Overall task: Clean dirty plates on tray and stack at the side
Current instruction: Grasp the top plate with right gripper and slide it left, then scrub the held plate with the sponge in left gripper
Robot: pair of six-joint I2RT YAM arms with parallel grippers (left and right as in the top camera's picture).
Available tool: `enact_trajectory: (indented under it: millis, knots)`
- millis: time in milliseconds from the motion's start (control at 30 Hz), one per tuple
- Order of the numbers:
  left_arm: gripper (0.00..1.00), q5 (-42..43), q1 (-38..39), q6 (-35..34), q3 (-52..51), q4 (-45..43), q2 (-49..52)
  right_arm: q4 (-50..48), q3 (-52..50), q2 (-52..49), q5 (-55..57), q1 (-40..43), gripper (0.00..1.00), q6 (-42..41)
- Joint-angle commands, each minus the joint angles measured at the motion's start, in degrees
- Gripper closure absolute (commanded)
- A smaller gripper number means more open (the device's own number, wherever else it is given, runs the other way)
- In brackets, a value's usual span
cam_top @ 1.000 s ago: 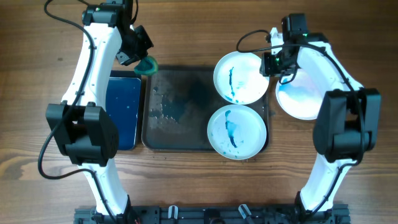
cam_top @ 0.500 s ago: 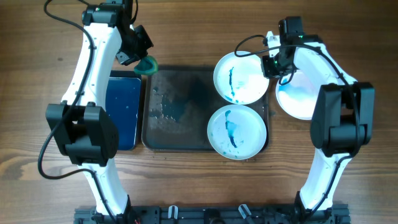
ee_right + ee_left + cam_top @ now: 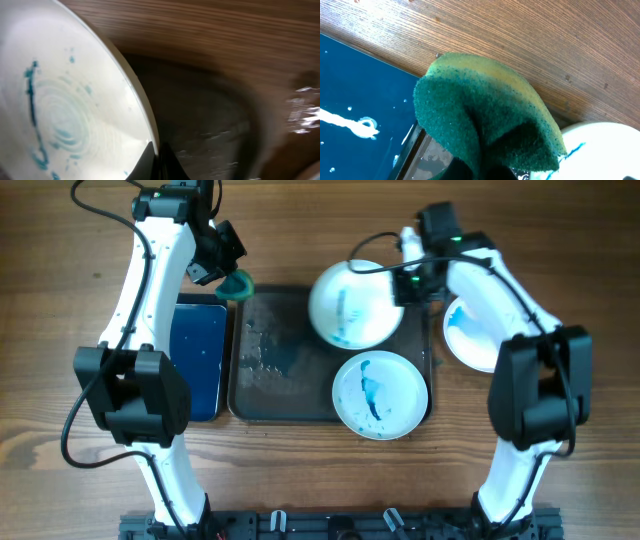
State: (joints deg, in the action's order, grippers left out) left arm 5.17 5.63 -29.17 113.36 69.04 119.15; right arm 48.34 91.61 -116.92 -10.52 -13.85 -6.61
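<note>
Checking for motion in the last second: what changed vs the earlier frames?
The right gripper, clamped on the rim of the far plate, carried it left toward the middle of the tray. Unchanged: left gripper holding the sponge by the tray's far-left corner, near plate on the tray, third plate on the table.

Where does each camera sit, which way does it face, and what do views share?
Overhead: above the table, looking straight down at the tray; left arm and right arm show whole.
Left wrist: on the left arm, facing down past the held sponge to the blue tray; jaws mostly hidden.
Right wrist: on the right arm, looking along the held plate; jaw tips at bottom edge.
Shared: sponge and plate also show overhead.
</note>
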Motion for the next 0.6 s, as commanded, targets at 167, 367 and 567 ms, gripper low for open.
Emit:
enact_trajectory:
  millis: [167, 367, 567]
  knots:
    - [0.96, -1.4, 0.2, -0.3, 1.0, 2.0, -1.3, 3.2, -0.1, -0.2, 2.2, -12.2, 0.96, -20.3]
    - [0.96, -1.4, 0.3, -0.2, 1.0, 2.4, -1.2, -2.8, -3.1, -5.6, -3.7, -13.2, 0.96, -6.6]
    - [0.96, 0.5, 3.0, 0.5, -3.1, 3.7, -1.1, -5.4, -3.1, -10.2, -9.1, -13.1, 0.96, -0.6]
